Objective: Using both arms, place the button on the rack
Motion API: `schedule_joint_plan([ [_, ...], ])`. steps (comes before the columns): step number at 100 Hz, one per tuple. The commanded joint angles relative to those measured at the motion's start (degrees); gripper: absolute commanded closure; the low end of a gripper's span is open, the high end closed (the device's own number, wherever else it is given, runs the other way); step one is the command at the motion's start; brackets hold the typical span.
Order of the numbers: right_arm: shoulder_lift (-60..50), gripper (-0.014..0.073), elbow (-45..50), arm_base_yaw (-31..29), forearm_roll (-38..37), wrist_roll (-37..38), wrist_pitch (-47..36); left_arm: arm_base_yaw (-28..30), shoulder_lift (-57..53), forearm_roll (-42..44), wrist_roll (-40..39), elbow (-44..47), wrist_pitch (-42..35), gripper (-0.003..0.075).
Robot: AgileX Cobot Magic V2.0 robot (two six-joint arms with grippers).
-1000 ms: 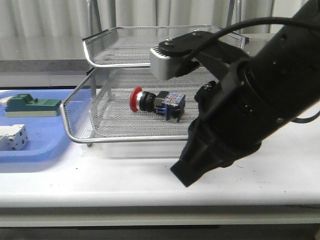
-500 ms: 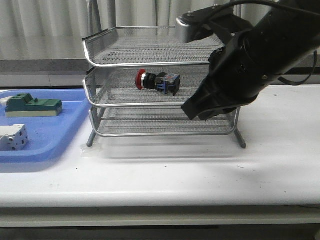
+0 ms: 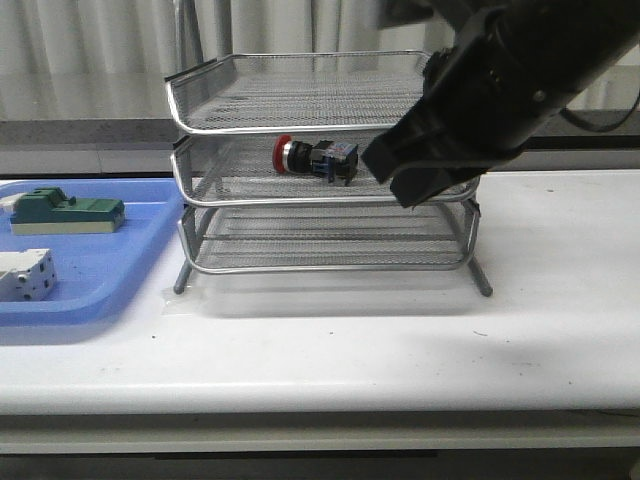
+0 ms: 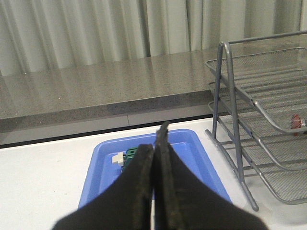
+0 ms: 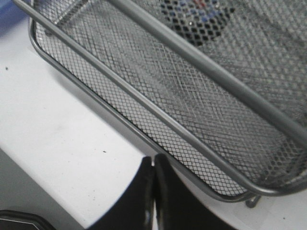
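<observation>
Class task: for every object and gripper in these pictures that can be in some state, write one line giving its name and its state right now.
Red-capped push-button switch: lying on its side in the middle tier, held by nothing.
Silver three-tier wire-mesh rack: upright on the table, middle tier pushed in.
Left gripper: shut, empty, held back in front of the blue plastic tray.
Right gripper: shut, empty, by the rack's front rim.
Green block-shaped part: resting in the tray.
</observation>
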Motion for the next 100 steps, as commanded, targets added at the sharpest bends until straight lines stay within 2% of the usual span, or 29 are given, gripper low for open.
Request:
schedule_joint_plan([
  [1, -5.9, 0.0651, -0.2, -0.5, 1.0, -0.3, -1.6, 0.1, 0.4, -0.7, -0.6, -1.7, -3.8, 0.0741],
  [20, -14.7, 0.0651, 3.0, -5.0, 1.0, 1.4, -0.6, 0.1, 0.4, -0.7, -0.6, -1.7, -3.8, 0.0741],
  [46, -28.2, 0.0651, 9.4, -17.6, 1.0, 1.3, 1.4, 0.1, 0.4, -0.7, -0.6, -1.7, -3.8, 0.0741],
  [65, -38.4, 0.0651, 14.4, -24.6, 1.0, 1.3, 2.3, 0.1, 0.4, -0.7, -0.6, -1.7, -3.8, 0.0741],
  [100, -53.2, 0.0651, 19.4, -27.2, 0.9, 1.3, 5.7, 0.1, 0.4, -0.7, -0.6, -1.7, -3.8, 0.0741],
])
